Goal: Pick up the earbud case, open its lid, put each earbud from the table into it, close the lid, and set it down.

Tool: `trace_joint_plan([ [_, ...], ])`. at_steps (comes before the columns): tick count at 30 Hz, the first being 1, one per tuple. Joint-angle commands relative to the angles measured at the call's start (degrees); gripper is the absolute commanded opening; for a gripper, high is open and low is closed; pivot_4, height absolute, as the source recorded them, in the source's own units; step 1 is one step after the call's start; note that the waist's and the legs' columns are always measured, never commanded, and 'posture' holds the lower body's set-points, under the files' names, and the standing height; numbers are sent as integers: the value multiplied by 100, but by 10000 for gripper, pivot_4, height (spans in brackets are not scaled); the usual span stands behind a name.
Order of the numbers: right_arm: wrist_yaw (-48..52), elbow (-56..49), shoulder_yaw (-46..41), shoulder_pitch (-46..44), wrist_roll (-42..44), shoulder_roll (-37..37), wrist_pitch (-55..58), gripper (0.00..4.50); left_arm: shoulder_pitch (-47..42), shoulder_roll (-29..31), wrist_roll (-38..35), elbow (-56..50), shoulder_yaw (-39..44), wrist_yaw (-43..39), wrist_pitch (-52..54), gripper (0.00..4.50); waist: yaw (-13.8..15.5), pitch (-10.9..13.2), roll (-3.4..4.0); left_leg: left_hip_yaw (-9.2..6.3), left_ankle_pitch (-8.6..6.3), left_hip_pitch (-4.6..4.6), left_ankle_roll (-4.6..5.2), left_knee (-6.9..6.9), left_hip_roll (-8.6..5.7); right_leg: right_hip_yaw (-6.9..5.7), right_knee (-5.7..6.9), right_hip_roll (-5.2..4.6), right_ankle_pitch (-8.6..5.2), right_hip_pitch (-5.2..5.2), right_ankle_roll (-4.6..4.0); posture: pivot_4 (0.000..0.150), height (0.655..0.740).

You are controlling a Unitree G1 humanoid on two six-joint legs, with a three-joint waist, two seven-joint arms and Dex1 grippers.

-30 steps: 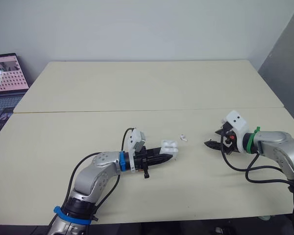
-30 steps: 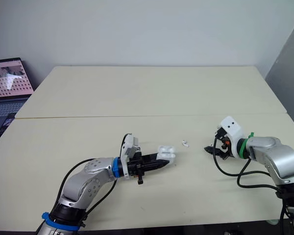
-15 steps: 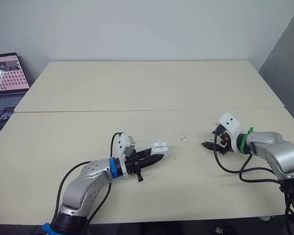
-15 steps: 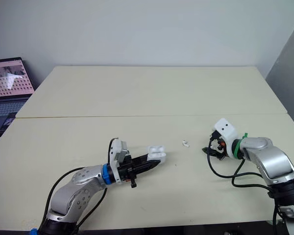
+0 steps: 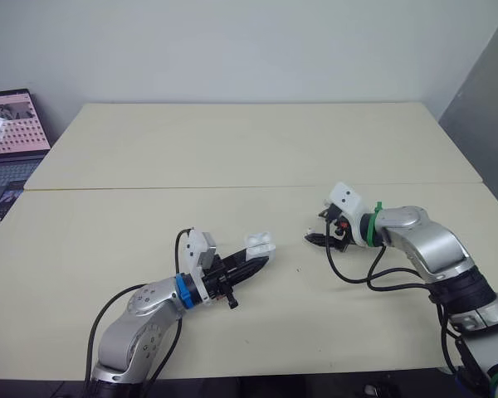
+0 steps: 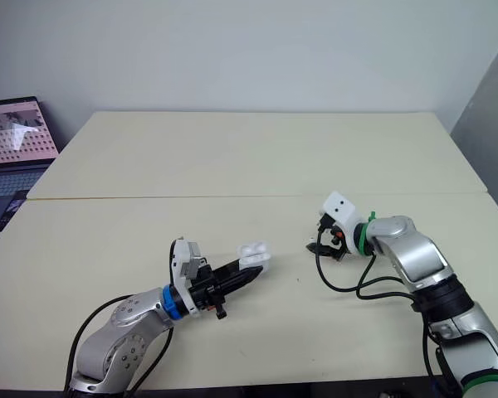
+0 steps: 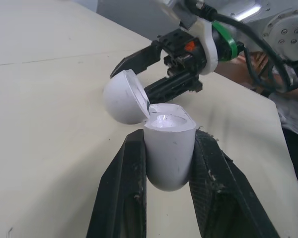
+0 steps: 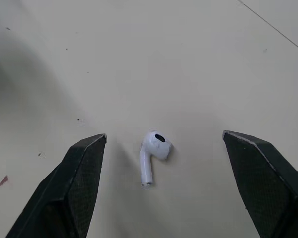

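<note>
My left gripper point(image 5: 257, 257) is shut on the white earbud case point(image 7: 169, 146), which it holds a little above the table. The case's rounded lid point(image 7: 124, 96) is swung open, and the inside looks white and glossy. One white earbud point(image 8: 153, 150) lies on the cream table point(image 5: 232, 166), stem flat. My right gripper point(image 8: 164, 135) is open low over it, with one black finger point(image 8: 74, 183) on each side and neither touching it. In the eye views the right gripper point(image 5: 315, 240) sits just right of the case point(image 5: 259, 243), its tips pointing towards the case.
An open laptop point(image 5: 12, 124) stands off the table's far left corner. A seam point(image 5: 232, 187) crosses the table from side to side behind both arms. A grey panel point(image 5: 481, 116) borders the right side. Black cables loop under each forearm.
My right gripper has slid left across the table and now straddles the earbud. My left arm has drawn back to the left with the open case still in its grip.
</note>
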Motion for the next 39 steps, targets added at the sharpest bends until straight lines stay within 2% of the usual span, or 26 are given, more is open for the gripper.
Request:
trace_joint_plan([
  [1,110,95,50,-116,-147,96,-147,39141,87,20,-126,-366,141,29,-168,7541,-2,0,0,0,0,0,0,0,0,0,1,0,0,0,0,1500,7400],
  [2,132,135,75,-107,-182,122,-175,39141,113,28,-122,-378,142,38,-181,7541,-2,0,0,0,0,0,0,0,0,0,0,0,0,0,0,1500,7400],
  [5,200,184,113,-69,-261,184,-247,33070,170,37,-147,-422,168,58,-191,7541,-3,0,0,0,0,0,0,0,0,0,1,0,0,-1,0,1500,7400],
  [13,321,158,105,-44,-409,163,-276,4567,176,42,-140,-366,181,79,-218,7541,-3,0,1,1,0,1,0,0,0,-4,1,0,0,0,0,1500,7400],
  [20,730,-383,-147,178,-216,-159,-464,3928,132,35,-105,-315,117,57,-230,7541,7,0,1,0,0,0,0,0,0,-4,0,0,0,0,0,1500,7400],
  [27,2647,-1778,-1066,1683,585,-1934,-1810,3928,86,53,-182,-381,90,29,-192,7541,54,2,2,-5,-1,-6,1,-1,-4,-9,-10,-6,0,6,0,1500,7400],
  [30,3182,-1579,-1483,2597,471,-2653,-2798,3928,66,72,-190,-415,28,0,-160,7541,50,3,0,-4,-1,-1,1,0,-3,-10,-9,-5,0,11,0,1500,7400],
  [33,3373,-1063,-1650,3118,241,-2943,-3708,3928,45,79,-161,-400,-50,-49,-153,7541,8,4,-1,8,-1,13,1,-1,-1,-7,-6,-2,0,18,0,1500,7400],
  [36,3407,-678,-1619,3236,-19,-3016,-4296,3928,24,99,-131,-377,-108,-90,-166,7541,-10,4,-1,13,-1,29,1,-2,2,-2,-3,3,0,26,0,1500,7400],
  [39,3319,-567,-1540,3189,-256,-3097,-4174,3928,3,114,-128,-360,-131,-117,-174,7541,-1,4,-1,13,-1,28,1,-2,2,-1,-2,4,0,26,0,1500,7400],
])
